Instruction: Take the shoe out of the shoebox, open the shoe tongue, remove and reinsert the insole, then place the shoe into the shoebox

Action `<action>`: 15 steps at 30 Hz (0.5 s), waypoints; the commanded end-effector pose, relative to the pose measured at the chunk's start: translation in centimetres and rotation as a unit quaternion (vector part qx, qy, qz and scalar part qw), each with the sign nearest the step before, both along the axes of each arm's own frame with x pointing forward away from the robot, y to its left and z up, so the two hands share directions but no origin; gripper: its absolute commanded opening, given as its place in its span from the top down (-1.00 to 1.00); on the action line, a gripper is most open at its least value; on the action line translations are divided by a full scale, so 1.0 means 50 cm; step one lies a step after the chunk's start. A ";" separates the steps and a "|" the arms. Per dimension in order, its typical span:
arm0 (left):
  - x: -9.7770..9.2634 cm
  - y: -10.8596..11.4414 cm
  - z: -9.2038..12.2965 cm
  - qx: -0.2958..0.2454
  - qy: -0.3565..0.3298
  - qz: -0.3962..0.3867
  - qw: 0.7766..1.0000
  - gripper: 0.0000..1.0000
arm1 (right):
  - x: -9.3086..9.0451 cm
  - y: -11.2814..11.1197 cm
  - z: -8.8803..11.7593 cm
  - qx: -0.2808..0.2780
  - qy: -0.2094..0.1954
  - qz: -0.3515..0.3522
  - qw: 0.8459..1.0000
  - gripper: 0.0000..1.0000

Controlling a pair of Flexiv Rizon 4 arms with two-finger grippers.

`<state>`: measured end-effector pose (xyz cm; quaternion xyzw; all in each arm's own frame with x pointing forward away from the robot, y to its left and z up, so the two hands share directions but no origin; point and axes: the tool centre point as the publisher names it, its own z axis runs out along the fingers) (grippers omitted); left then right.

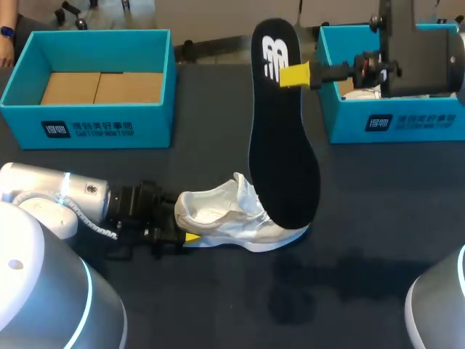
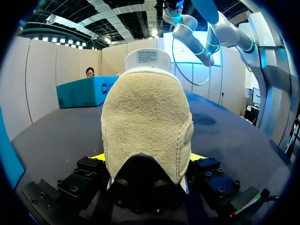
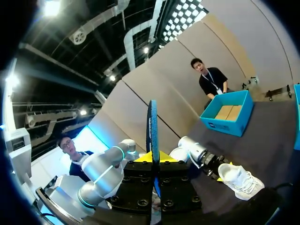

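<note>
Insole reinsertion stage: the right hand (image 1: 294,75) pinches the black insole (image 1: 283,167) upright, toe hanging below it at the white shoe (image 1: 225,211), whose heel the left hand (image 1: 187,231) clamps on the worktop (image 1: 349,291); next, steer that toe into the shoe's mouth.

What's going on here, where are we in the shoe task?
The left gripper is clamped on the heel of the white shoe, which lies on the table, out of its box. The right gripper holds the black insole upright by its heel end, toe end down at the shoe. Can't tell whether it's coming out or going in. The left shoebox and right shoebox sit behind.
</note>
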<state>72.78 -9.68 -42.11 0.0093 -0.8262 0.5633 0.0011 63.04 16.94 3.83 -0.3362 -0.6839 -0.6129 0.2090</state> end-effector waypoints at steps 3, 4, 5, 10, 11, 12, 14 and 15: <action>0.003 -0.003 -0.007 0.001 0.000 -0.001 1.000 1.00 | -0.008 0.003 -0.018 -0.002 -0.006 -0.013 1.000 1.00; 0.003 -0.003 -0.007 0.001 0.000 -0.001 1.000 1.00 | -0.008 0.003 -0.018 -0.002 -0.006 -0.013 1.000 1.00; 0.003 -0.003 -0.007 0.001 0.000 -0.001 1.000 1.00 | -0.008 0.003 -0.018 -0.002 -0.006 -0.013 1.000 1.00; 0.003 -0.003 -0.007 0.001 0.000 -0.001 1.000 1.00 | -0.008 0.003 -0.018 -0.002 -0.006 -0.013 1.000 1.00; 0.003 -0.003 -0.007 0.001 0.000 -0.001 1.000 1.00 | -0.008 0.003 -0.018 -0.002 -0.006 -0.013 1.000 1.00; 0.003 -0.003 -0.007 0.001 0.000 -0.001 1.000 1.00 | -0.008 0.003 -0.018 -0.002 -0.006 -0.013 1.000 1.00; 0.003 -0.003 -0.007 0.001 0.000 -0.001 1.000 1.00 | -0.008 0.003 -0.018 -0.002 -0.006 -0.013 1.000 1.00; 0.004 -0.001 -0.007 0.005 -0.001 0.004 1.000 1.00 | -0.008 0.003 -0.018 -0.002 -0.006 -0.013 1.000 1.00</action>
